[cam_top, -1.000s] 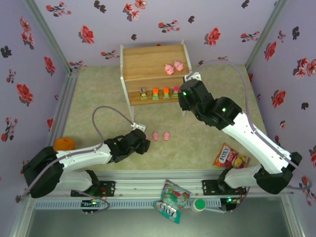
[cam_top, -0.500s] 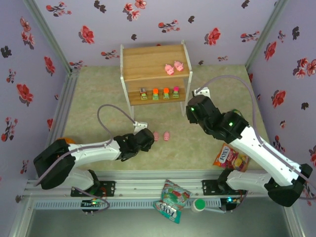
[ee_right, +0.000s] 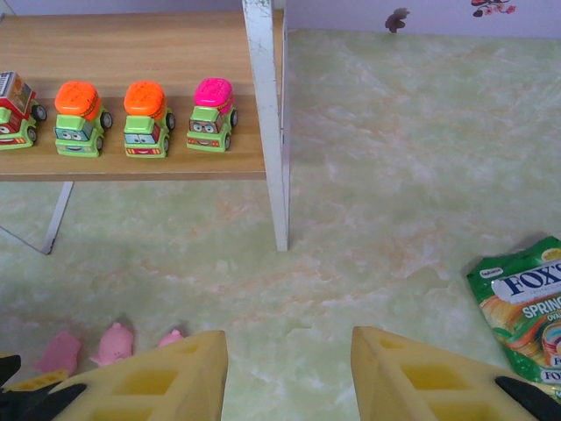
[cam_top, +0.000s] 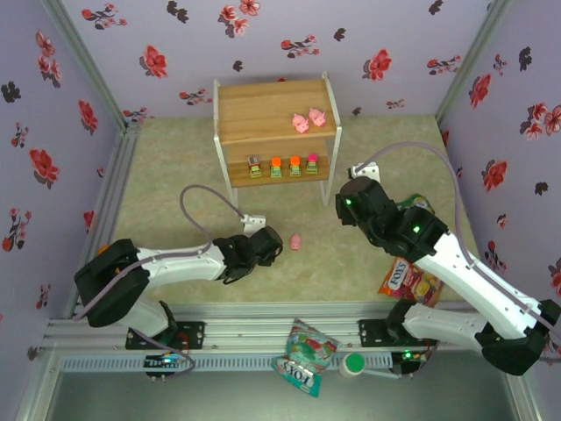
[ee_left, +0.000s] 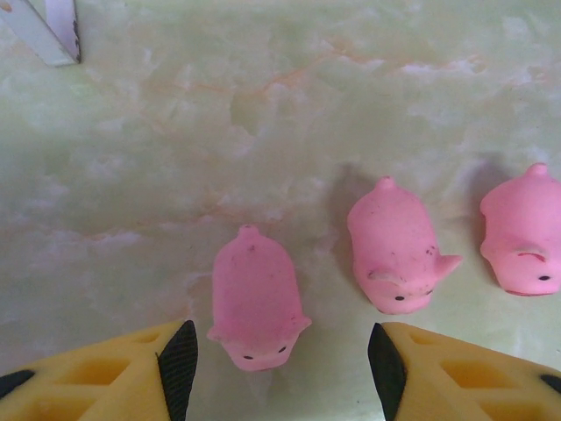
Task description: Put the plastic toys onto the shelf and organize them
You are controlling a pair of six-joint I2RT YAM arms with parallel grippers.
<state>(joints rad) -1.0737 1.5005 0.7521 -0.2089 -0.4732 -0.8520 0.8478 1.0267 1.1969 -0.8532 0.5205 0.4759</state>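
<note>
Our left arm (cam_top: 166,263) reaches low over the worktop (ee_left: 263,105), the left gripper (ee_left: 282,368) open astride one pig (ee_left: 256,303), not touching it; from above it hides two of three. Our right gripper (ee_right: 285,368) hangs open, empty. Beyond, the shelf (ee_right: 131,167) holds four blocky toys (ee_right: 145,118).

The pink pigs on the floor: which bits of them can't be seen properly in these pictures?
Top external view: the left gripper hides two pigs; the rightmost pig is too small to show its face.
Left wrist view: the right edge cuts off the rightmost pig.
Right wrist view: the right gripper's finger covers most of that pig.
</note>
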